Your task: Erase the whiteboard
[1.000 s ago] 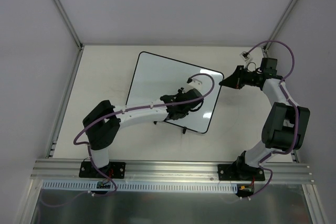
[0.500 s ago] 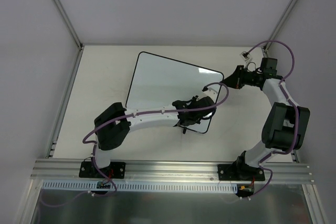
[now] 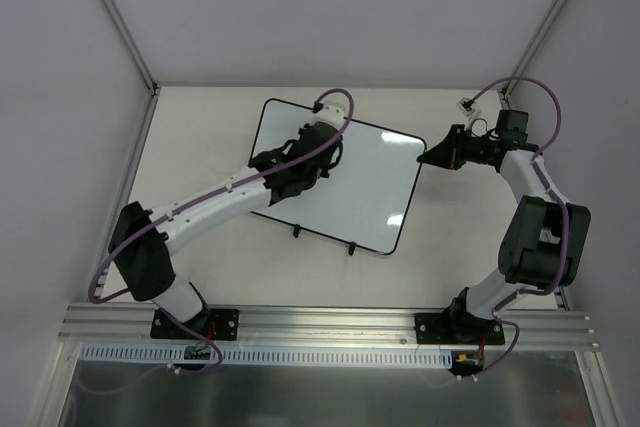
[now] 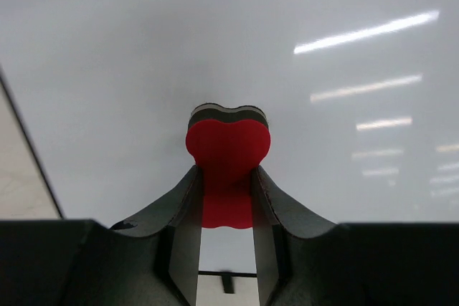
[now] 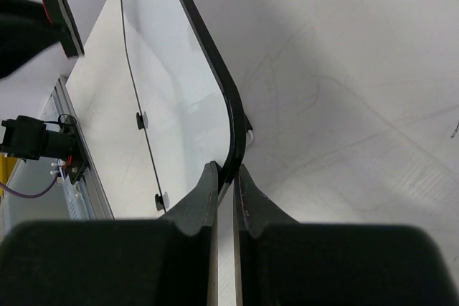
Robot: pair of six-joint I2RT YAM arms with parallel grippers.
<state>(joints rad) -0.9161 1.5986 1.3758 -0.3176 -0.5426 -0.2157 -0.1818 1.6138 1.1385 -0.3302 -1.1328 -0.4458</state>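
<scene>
The whiteboard [image 3: 355, 182] lies tilted in the middle of the table, white with a thin black frame, no writing visible on it. My left gripper [image 3: 283, 169] is over the board's left part, shut on the red bone-shaped eraser [image 4: 227, 155], whose felt end is held clear of the white surface [image 4: 323, 48]. My right gripper [image 3: 428, 158] is shut on the board's frame at its right corner; the black rim [image 5: 215, 69] runs between its fingertips [image 5: 208, 184].
Two small black feet [image 3: 351, 247] stick out at the board's near edge. White walls close in the table on the left, back and right. An aluminium rail [image 3: 320, 319] runs along the near edge by the arm bases.
My left gripper rose with the eraser from the board's lower right area across to its upper left part. The right gripper kept its hold on the corner.
</scene>
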